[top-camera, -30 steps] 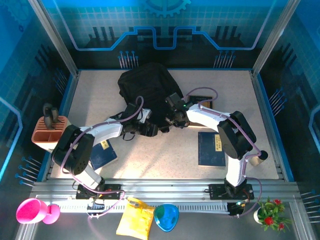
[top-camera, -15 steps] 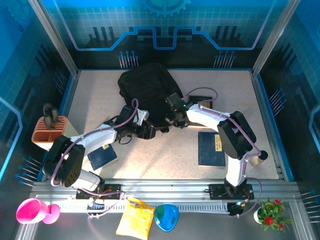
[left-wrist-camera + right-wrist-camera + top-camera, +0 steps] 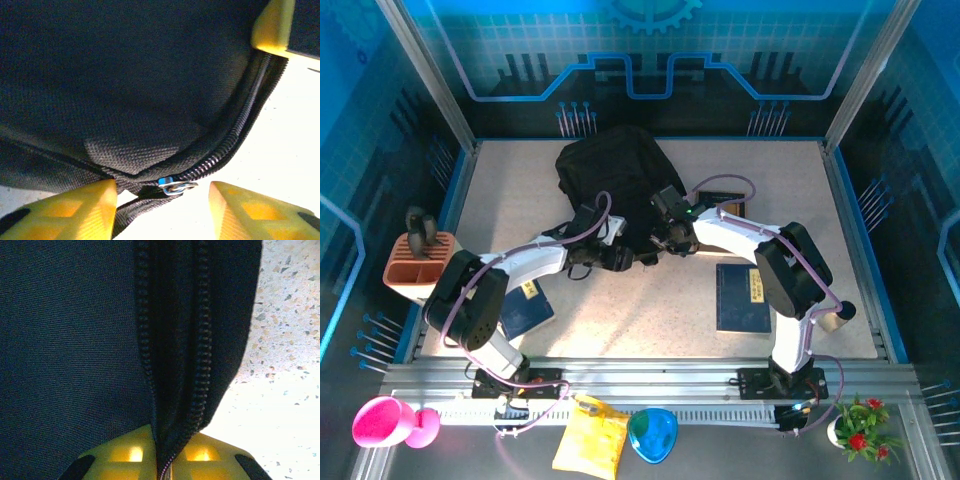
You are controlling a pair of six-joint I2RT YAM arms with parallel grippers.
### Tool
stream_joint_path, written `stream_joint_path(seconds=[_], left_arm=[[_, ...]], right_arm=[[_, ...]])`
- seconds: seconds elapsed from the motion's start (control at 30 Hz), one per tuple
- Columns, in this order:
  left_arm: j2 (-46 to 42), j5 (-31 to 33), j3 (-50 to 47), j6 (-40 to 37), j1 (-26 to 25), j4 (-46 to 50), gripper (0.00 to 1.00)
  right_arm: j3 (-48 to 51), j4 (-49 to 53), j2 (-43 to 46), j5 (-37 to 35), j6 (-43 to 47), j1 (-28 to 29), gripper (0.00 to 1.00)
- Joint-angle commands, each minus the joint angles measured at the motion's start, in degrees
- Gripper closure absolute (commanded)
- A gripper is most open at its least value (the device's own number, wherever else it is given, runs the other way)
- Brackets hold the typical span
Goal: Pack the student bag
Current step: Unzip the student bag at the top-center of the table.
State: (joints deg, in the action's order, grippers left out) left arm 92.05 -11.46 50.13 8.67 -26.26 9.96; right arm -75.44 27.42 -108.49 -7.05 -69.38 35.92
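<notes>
The student bag (image 3: 615, 178), a big black fabric backpack, lies at the back middle of the table. My left gripper (image 3: 623, 258) is at its near edge. In the left wrist view that gripper (image 3: 162, 200) is open, and the metal zipper pull (image 3: 176, 186) with a blue tab sits between its yellow fingers (image 3: 75, 210), untouched. My right gripper (image 3: 663, 238) is at the bag's near right edge. In the right wrist view it (image 3: 165, 460) is shut on the bag's zipper edge (image 3: 172, 365), with black fabric pinched between the yellow pads (image 3: 130, 452).
One blue book (image 3: 743, 297) lies at the right, another blue book (image 3: 527, 308) at the left under my left arm. A dark book (image 3: 722, 205) sits behind my right arm. An orange holder (image 3: 415, 262) stands off the table's left edge.
The left arm's elbow dropped outward half a second ago and has come back up. Its gripper stays at the bag's near edge. The right arm has not moved.
</notes>
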Motion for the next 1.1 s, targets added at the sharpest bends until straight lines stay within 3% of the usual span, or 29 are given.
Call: stream_joint_path(seconds=[0.0, 0.47, 1.07], left_arm=[[1.09, 4.86, 1.68, -0.76, -0.44, 2.32, 0.59], [-1.63, 8.18, 1.36, -3.5, -0.52, 6.3, 0.93], [-4.93, 11.33, -0.57, -2.39, -0.46, 10.52, 1.0]], right_arm=[[0.47, -0.36, -0.5, 0.12, 0.53, -0.7, 0.88], [0.49, 0.0, -0.62, -1.13, 0.66, -0.93, 0.88], [-0.58, 1.1, -1.4, -4.24, 1.56, -2.06, 0.91]])
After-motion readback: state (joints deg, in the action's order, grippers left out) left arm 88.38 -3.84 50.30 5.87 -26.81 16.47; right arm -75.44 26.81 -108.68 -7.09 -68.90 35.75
